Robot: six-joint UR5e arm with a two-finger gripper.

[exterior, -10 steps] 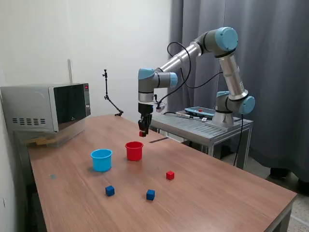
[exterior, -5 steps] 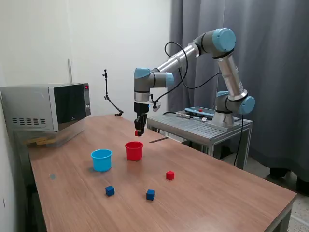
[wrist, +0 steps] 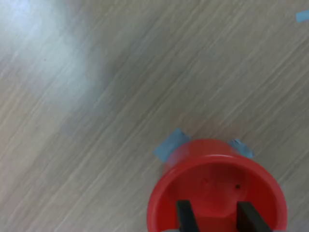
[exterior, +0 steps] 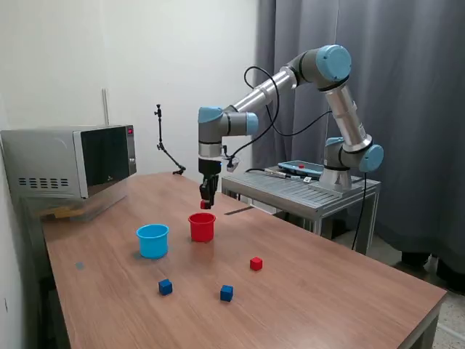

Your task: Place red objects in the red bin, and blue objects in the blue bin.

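My gripper (exterior: 206,201) hangs just above the red bin (exterior: 202,227), shut on a small red cube (exterior: 204,205) at its fingertips. In the wrist view the red bin (wrist: 217,193) lies open right under the gripper (wrist: 214,209), and the two dark fingers (wrist: 183,217) frame its inside; the held cube does not stand out against the red there. The light blue bin (exterior: 152,241) stands beside the red one, on the exterior view's left. A second red cube (exterior: 256,264) and two dark blue cubes (exterior: 166,286) (exterior: 227,292) lie on the table nearer the front.
A microwave (exterior: 73,160) sits at the back on the exterior view's left of the wooden table (exterior: 327,291). A metal stand (exterior: 305,190) carrying the arm's base is at the back right. Bits of blue tape (wrist: 170,145) stick out from under the red bin.
The gripper has carried the red cube toward the exterior view's left, from behind and right of the red bin to over its rim.
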